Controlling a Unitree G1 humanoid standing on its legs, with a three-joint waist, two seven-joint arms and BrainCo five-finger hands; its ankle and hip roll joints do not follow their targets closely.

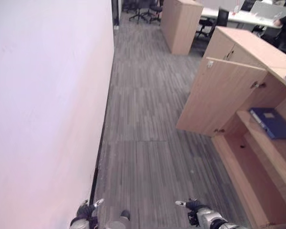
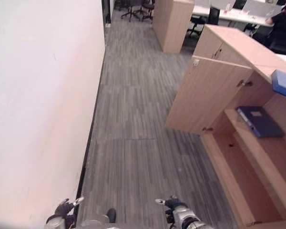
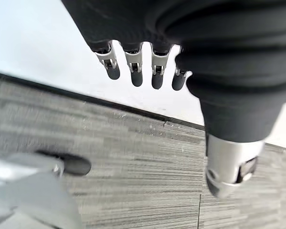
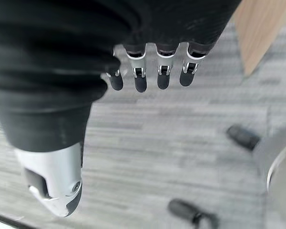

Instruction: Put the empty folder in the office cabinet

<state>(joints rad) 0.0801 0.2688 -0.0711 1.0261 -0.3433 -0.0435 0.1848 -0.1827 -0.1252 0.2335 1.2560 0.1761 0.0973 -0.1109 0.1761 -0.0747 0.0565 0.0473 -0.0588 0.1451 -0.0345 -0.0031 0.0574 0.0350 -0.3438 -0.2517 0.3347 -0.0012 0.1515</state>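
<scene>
Folder (image 1: 272,122), dark blue, lies flat on the open cabinet (image 1: 229,95) shelf at 2 o'clock, placing judged done; left hand (image 3: 133,62) and right hand (image 4: 152,67) hang low, fingers straight and empty; next call: close the door (image 1: 217,98).

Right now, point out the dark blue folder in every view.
Left eye view: folder lies flat inside the cabinet, far right.
Right eye view: folder, same spot, right side.
Left wrist view: grey floor and wall.
Right wrist view: floor, a wooden panel.
Shared landmark: the open cabinet door, left of the folder.
</scene>
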